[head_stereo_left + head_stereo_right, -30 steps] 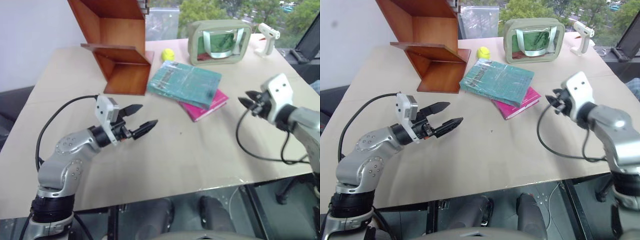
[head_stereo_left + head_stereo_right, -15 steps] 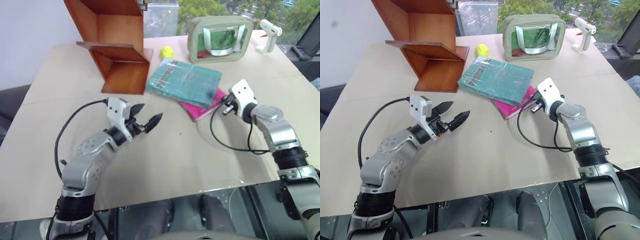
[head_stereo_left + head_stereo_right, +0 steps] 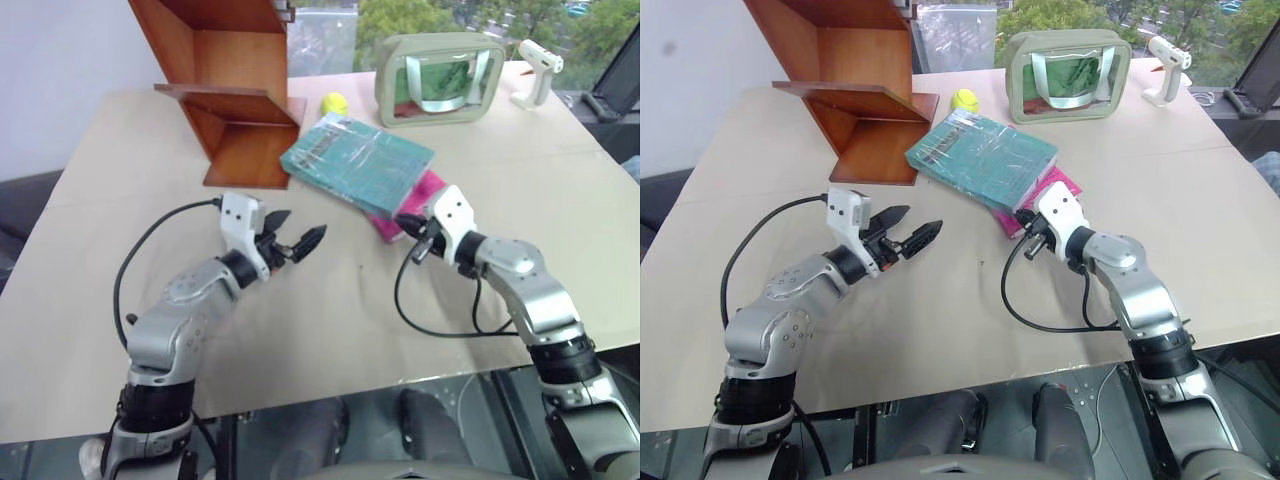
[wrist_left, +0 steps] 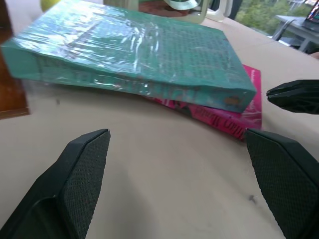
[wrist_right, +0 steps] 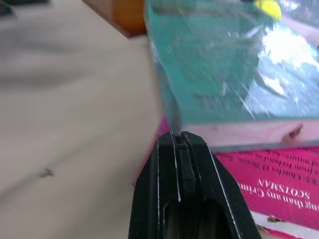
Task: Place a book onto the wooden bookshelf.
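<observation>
Book lying flat near the worktop's far edge, not yet gripped.

The book [image 3: 358, 163] is seen resting partly on a pink book [image 3: 415, 198], just beside the wooden bookshelf [image 3: 235, 100]. The right gripper [image 3: 1025, 224], jaws clenched, is set at the book's near end, probably to nudge or lever it. The left gripper [image 3: 297, 238] is held nearby with jaws released wide, seemingly ready to receive it.

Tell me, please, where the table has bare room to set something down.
The table is bare along the near edge, below both grippers, and along its left side, left of the wooden bookshelf. It is crowded at the back: the book, pink book, ball and pouch.
</observation>
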